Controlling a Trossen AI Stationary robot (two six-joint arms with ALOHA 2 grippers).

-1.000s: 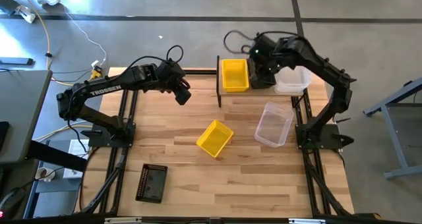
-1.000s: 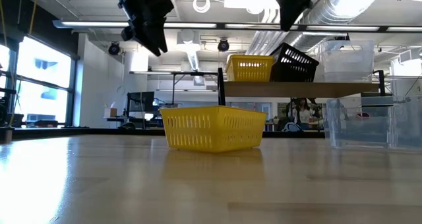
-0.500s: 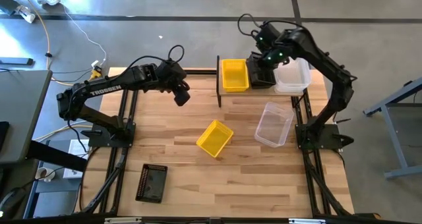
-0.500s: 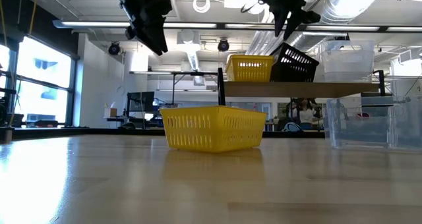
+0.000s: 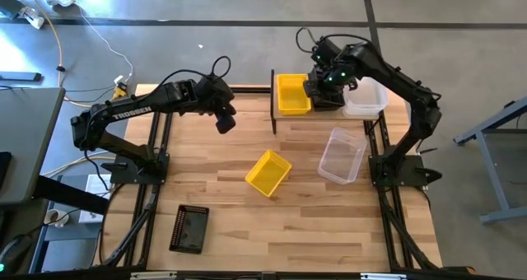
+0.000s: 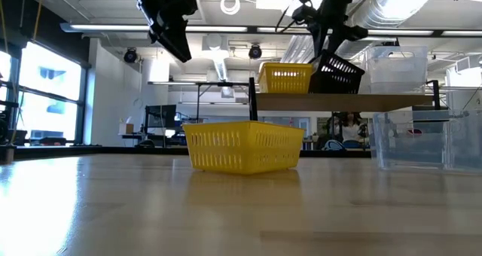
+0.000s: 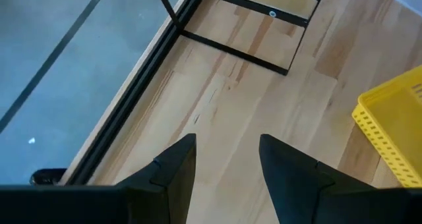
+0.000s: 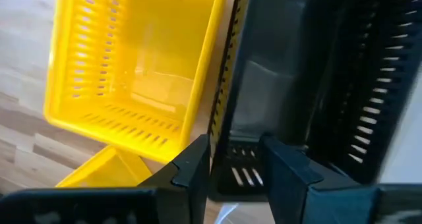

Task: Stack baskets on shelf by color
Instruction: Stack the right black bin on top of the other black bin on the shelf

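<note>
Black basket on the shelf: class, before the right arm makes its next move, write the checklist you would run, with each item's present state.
1. Black basket sits level on the shelf: not ok, tilted.
2. Right gripper astride the black basket's wall: ok, a finger either side.
3. Right gripper gripping that wall: no, part open.
4. Yellow basket on the shelf clear of the black one: cannot tell, they sit very close.
5. Left gripper out of the way: ok, open above bare table.
6. Clear stack undisturbed: ok.
</note>
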